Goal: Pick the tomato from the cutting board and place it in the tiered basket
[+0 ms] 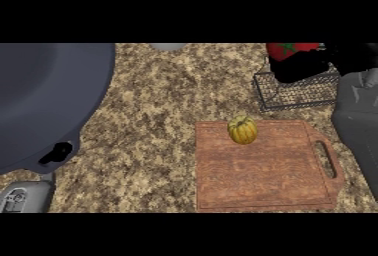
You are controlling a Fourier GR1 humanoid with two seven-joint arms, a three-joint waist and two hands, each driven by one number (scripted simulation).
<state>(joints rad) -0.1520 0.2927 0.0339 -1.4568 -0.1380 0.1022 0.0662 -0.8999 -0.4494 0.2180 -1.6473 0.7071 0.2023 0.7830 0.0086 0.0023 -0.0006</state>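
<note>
The red tomato (289, 49) with its green top shows at the upper right, partly hidden by my black right hand (304, 66), whose fingers curl round it. Hand and tomato are over the far part of the black wire tiered basket (295, 95). Whether the tomato touches the basket is hidden. My grey right forearm (358, 117) runs down the right edge. The wooden cutting board (258, 170) lies in front of the basket, and only a yellow-green squash (242, 130) stands near its far edge. My left hand shows at the lower left.
A large dark grey pan (48, 95) fills the left side, with its handle (29, 192) reaching the lower left corner. Speckled counter (159, 125) lies between pan and board. A pale object (168, 46) peeks in at the top edge.
</note>
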